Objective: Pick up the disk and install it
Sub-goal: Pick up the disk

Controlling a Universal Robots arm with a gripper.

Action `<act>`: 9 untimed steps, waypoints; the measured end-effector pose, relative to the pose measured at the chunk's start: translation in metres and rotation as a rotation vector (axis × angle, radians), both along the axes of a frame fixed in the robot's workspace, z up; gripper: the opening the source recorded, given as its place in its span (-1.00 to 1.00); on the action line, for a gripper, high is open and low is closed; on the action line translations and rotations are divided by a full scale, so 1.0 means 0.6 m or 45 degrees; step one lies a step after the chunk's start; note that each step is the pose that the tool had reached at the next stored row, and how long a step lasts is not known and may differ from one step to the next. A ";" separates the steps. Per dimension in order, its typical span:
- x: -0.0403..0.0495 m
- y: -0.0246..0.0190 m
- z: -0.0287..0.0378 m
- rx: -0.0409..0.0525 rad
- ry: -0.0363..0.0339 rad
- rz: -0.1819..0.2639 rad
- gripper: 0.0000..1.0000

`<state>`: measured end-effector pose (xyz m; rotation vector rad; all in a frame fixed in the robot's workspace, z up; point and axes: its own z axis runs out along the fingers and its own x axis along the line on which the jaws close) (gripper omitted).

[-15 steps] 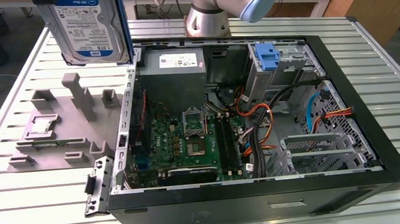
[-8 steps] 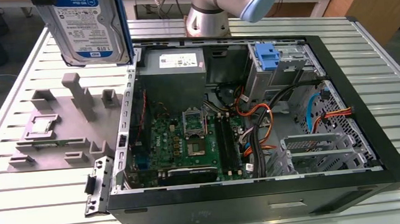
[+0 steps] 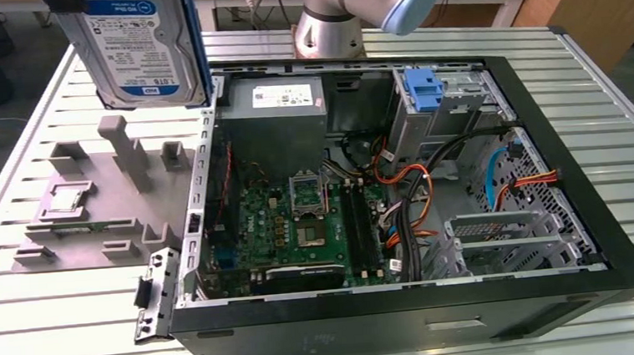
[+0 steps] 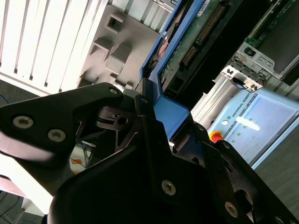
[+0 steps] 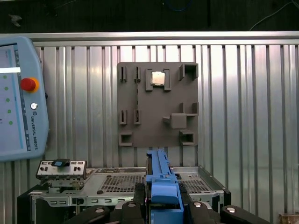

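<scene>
The flat silver-grey disk (image 3: 143, 47) in its blue plastic carrier is hanging upright in the air by the grey moulded tray (image 3: 95, 201), the black end effector (image 5: 163, 207) clamping the carrier's edge, a narrow hold possibly risking a slip near the open black computer case (image 3: 587, 209).

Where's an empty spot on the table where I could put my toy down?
Bare slats lie between the grey fixture plate and the table edge nearest the exterior camera, and on the exterior view's right beside the computer case. Inside the case it's crowded with cables and a circuit board. The gripper holds the disk.
</scene>
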<state>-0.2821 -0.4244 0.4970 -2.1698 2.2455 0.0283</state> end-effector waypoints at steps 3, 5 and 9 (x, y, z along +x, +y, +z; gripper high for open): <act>0.007 -0.0003 0.000 0.000 0.0001 0.000 -0.27; 0.012 -0.0003 0.000 0.000 0.0001 0.000 -0.27; 0.019 -0.0004 0.000 0.000 0.0001 0.000 -0.27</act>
